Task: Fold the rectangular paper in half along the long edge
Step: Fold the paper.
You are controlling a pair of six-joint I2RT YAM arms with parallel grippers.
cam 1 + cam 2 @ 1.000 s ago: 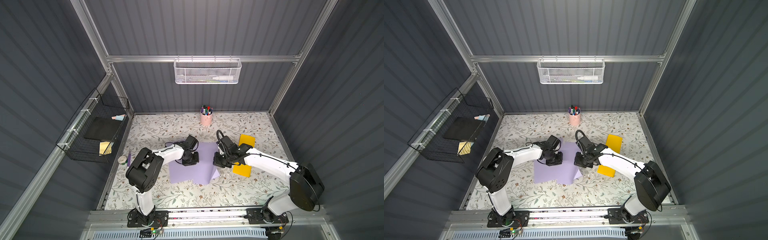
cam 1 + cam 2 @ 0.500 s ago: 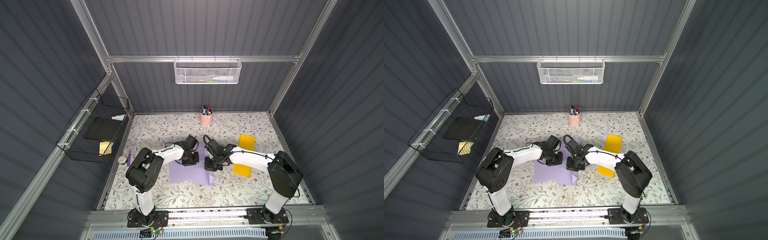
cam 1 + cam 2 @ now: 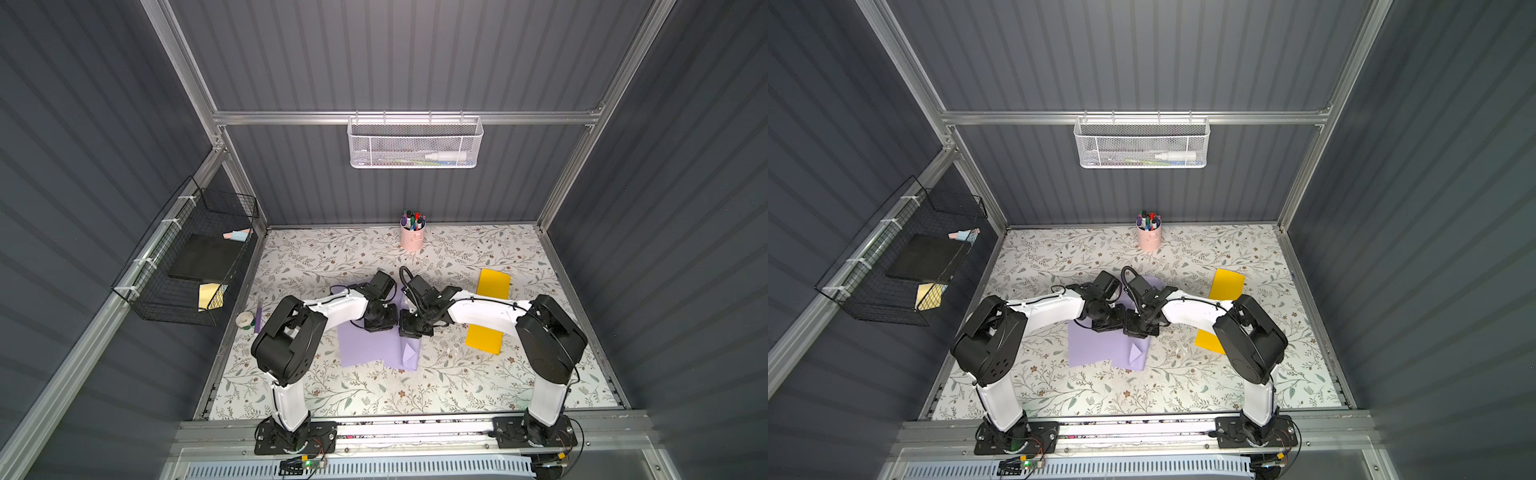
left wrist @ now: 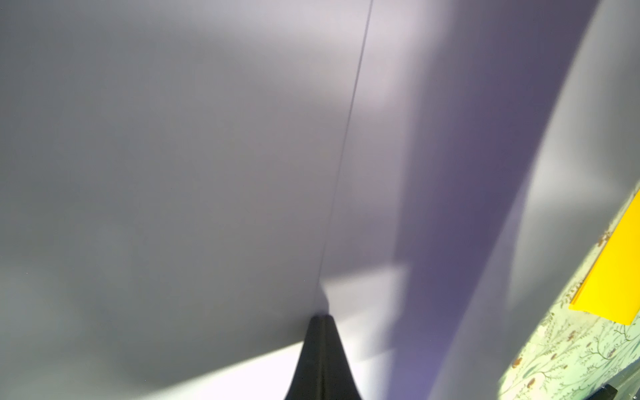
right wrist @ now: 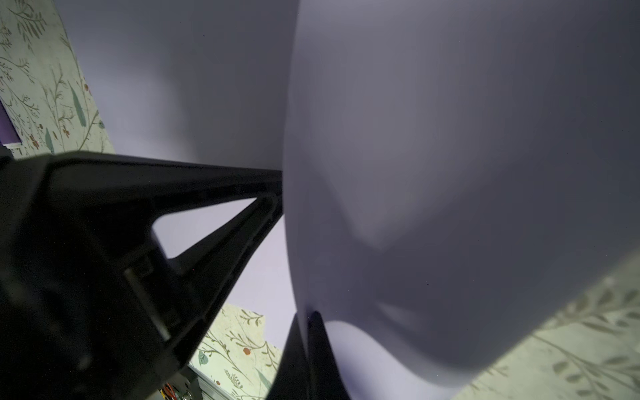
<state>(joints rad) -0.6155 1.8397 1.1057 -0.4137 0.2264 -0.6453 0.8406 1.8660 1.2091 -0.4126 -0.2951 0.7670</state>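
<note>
The purple rectangular paper [image 3: 368, 347] [image 3: 1096, 347] lies mid-table in both top views, its right part lifted and curled over to the left. My right gripper [image 3: 413, 328] [image 3: 1140, 328] is shut on that raised edge. In the right wrist view the sheet [image 5: 450, 138] runs between the closed fingertips of the right gripper [image 5: 308, 316]. My left gripper [image 3: 378, 323] [image 3: 1106, 323] is shut, its tip down on the paper just left of the right one. In the left wrist view the paper [image 4: 173, 173] fills the frame ahead of the left gripper [image 4: 320, 317].
A yellow sheet [image 3: 484, 336] [image 3: 1208, 340] lies right of the purple one, partly under my right arm. A pink pen cup [image 3: 412, 237] stands at the back. A tape roll [image 3: 245, 319] and purple marker [image 3: 258, 318] sit by the left edge under a black wire basket [image 3: 187, 266].
My right gripper has travelled left with the paper's edge until it is beside the left gripper, and the flap has curled over. The left gripper has stayed put.
</note>
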